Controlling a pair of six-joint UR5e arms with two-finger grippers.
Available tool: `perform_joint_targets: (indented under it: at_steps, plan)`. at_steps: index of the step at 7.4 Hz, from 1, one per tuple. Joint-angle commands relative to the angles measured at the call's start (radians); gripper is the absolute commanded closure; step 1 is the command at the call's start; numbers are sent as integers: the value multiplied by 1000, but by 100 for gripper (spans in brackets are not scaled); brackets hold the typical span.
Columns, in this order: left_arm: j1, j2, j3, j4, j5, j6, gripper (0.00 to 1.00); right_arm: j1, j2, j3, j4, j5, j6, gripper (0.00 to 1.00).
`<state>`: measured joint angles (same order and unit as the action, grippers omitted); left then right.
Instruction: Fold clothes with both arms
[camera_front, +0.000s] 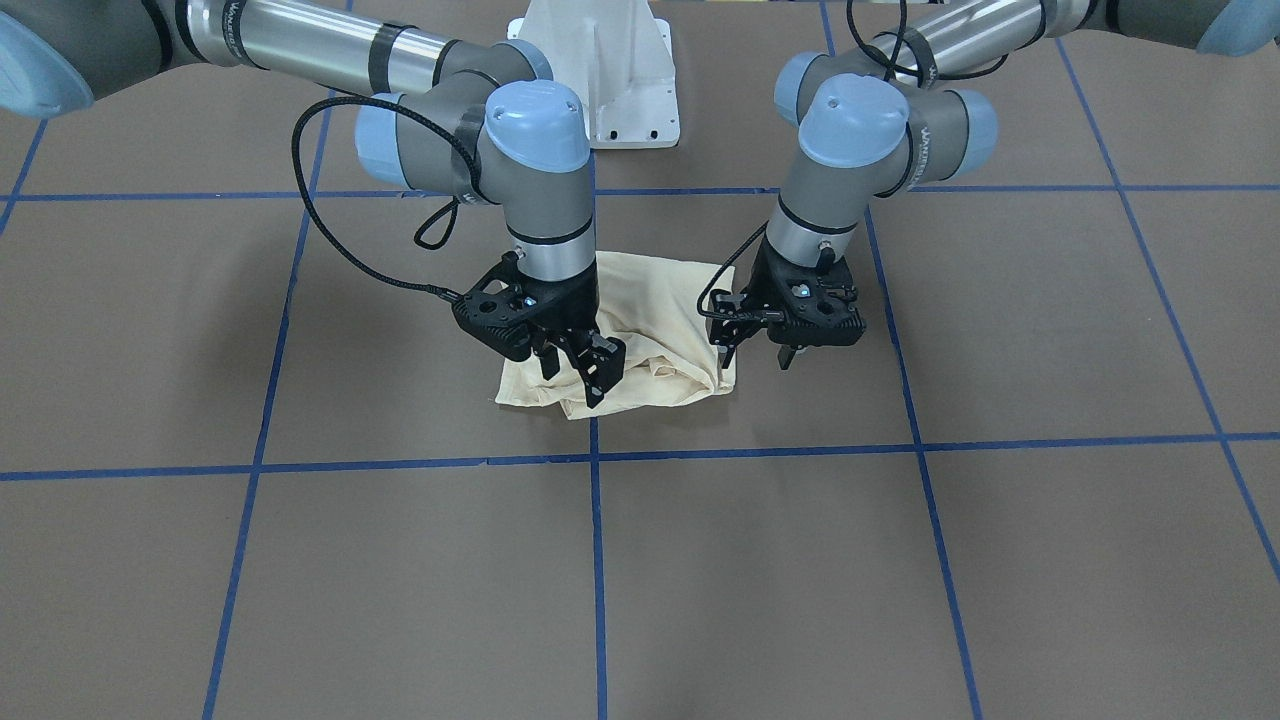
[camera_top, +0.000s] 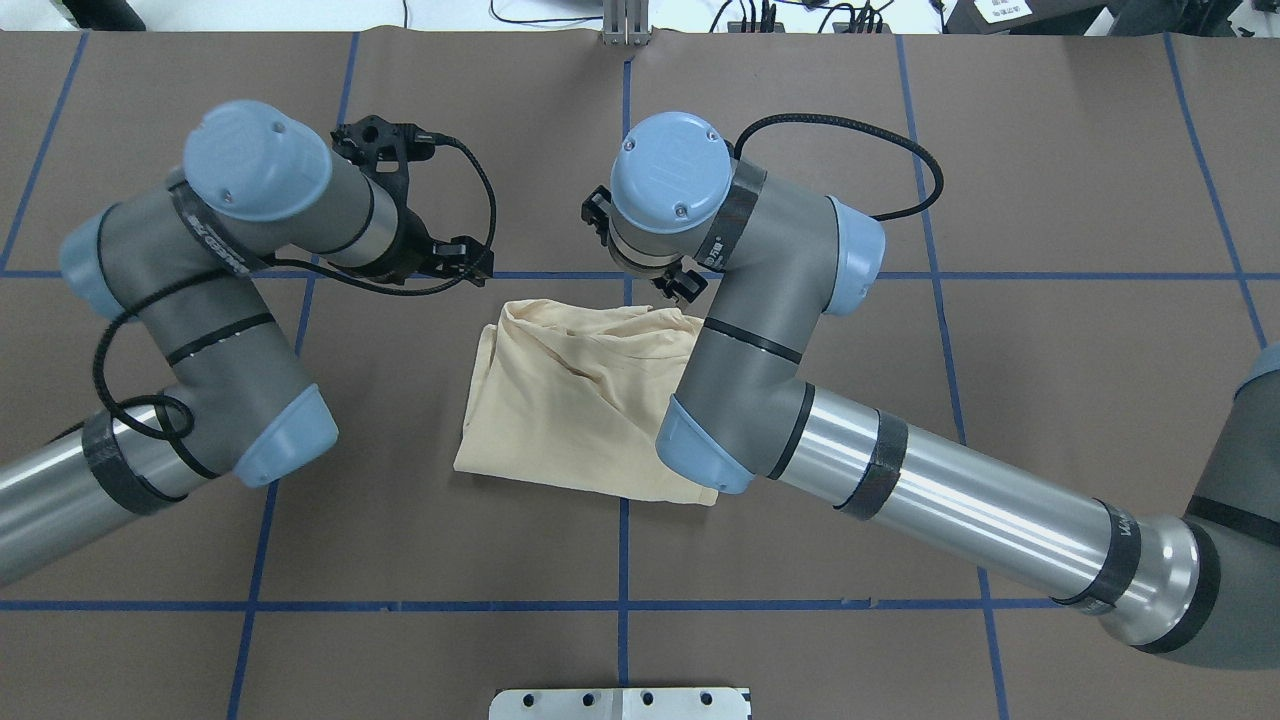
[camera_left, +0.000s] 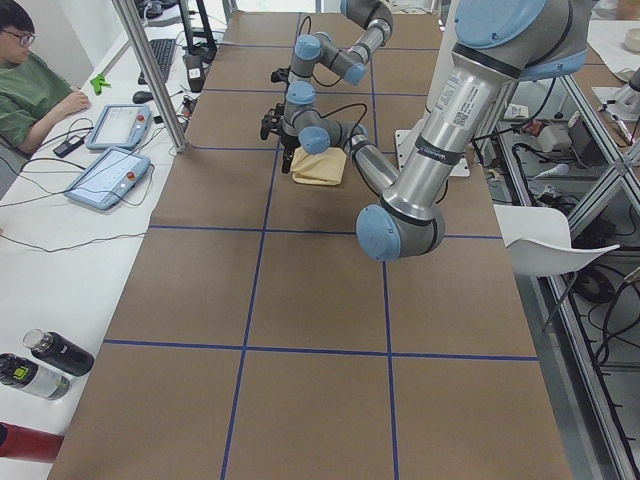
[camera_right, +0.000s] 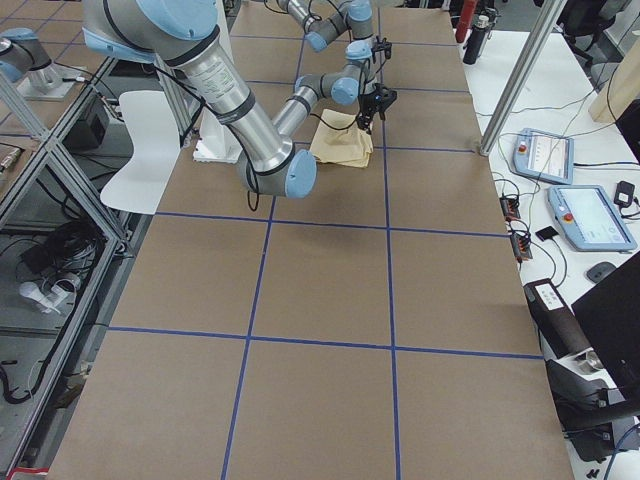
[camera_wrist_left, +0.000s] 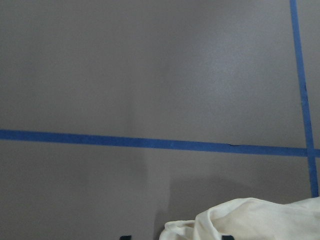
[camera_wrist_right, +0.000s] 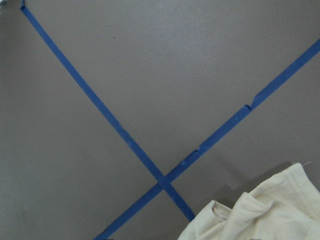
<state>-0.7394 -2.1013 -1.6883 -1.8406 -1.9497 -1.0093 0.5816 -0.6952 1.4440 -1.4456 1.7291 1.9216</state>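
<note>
The cream-yellow shirt (camera_front: 650, 310) lies as a folded, rumpled bundle on the brown table, between the two arms; it also shows in the overhead view (camera_top: 560, 400). Its print and neck label are hidden. My left gripper (camera_front: 753, 366) points down at the bundle's edge on the view's right. It is open, with one finger at the fabric's corner and the other over bare table. My right gripper (camera_front: 572, 388) is open and hangs just over the bundle's front corner on the view's left. The left wrist view shows the shirt's edge (camera_wrist_left: 250, 220), and so does the right wrist view (camera_wrist_right: 260, 215).
Blue tape lines (camera_front: 597, 560) mark a grid on the brown table top. The white pedestal base (camera_front: 610, 70) stands behind the shirt. An operator (camera_left: 30, 90), control pendants (camera_left: 110, 175) and bottles (camera_left: 50, 355) are along the far side bench.
</note>
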Motion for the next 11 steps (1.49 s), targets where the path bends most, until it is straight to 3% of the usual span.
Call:
perform_joint_targets:
  at_steps: [1, 3, 4, 5, 6, 9, 11]
  plan:
    - [-96, 27, -4, 6, -121, 212, 0, -11, 17, -2, -7, 32, -88, 0]
    - [-190, 88, -28, 15, -198, 375, 0, 48, -4, 63, -144, 105, -279, 0]
    - [-219, 151, -49, 17, -201, 511, 0, 113, -97, 163, -174, 210, -390, 0]
    - [-268, 226, -72, 21, -216, 643, 0, 183, -254, 314, -176, 283, -521, 0]
    - [-337, 289, -74, 23, -219, 784, 0, 260, -380, 402, -176, 343, -659, 0]
    - [-472, 447, -57, 21, -227, 1081, 0, 534, -675, 446, -176, 505, -1188, 0]
    - [-564, 512, -56, 20, -307, 1075, 0, 692, -824, 435, -176, 524, -1531, 0]
